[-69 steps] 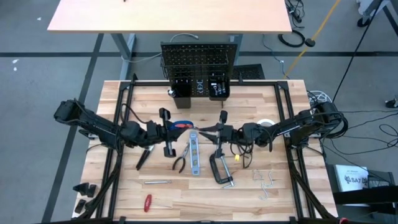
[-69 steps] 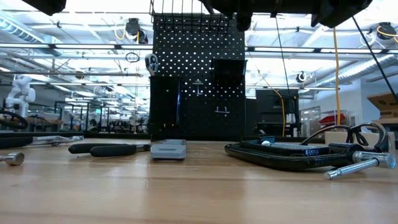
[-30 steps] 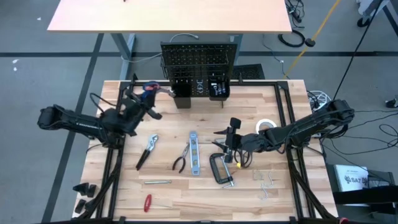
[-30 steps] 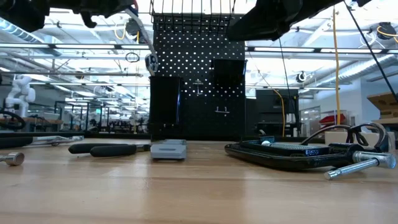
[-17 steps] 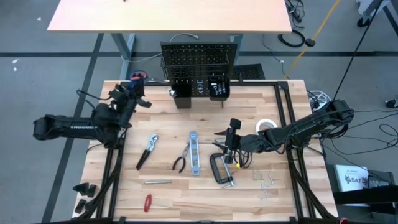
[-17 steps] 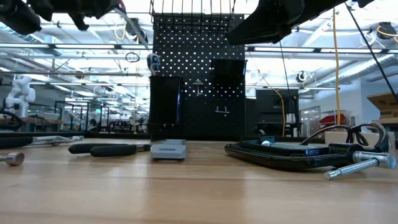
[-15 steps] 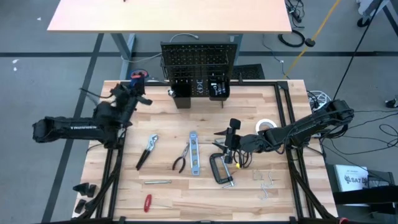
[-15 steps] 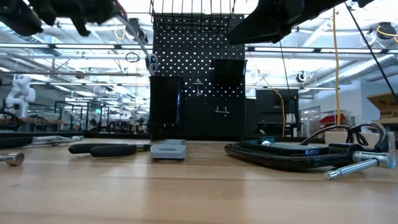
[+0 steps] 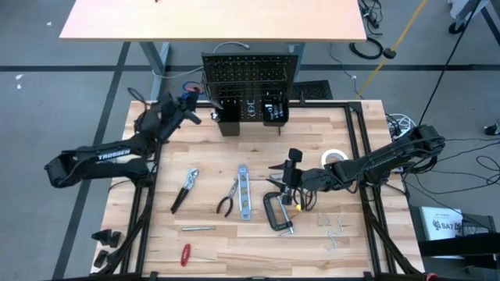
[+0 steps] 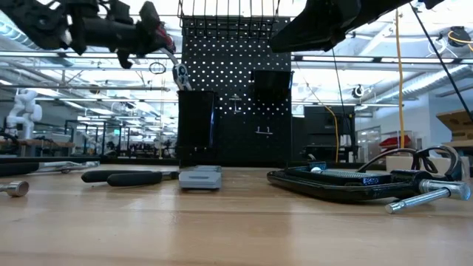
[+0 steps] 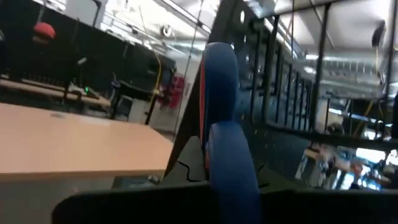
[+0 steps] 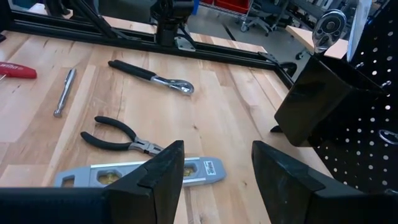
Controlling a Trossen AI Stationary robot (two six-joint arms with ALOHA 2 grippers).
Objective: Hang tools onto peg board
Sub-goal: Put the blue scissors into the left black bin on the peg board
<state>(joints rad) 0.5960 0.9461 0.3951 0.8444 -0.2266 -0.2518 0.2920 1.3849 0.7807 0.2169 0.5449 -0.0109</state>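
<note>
The peg board [image 9: 250, 87] stands upright at the table's far edge, and the left gripper [image 9: 187, 109], clenched on red-and-blue-handled scissors [image 11: 224, 143], is raised just beside its left side. The right gripper [image 9: 291, 173] hovers unclenched and empty mid-table above the C-clamp [image 9: 278, 211], near the level [image 9: 244, 191], pliers [image 9: 229, 197] and tape roll [image 9: 336, 157]. The wooden tabletop [image 9: 211, 250] holds a red-handled screwdriver and a thin metal tool toward its near edge.
</note>
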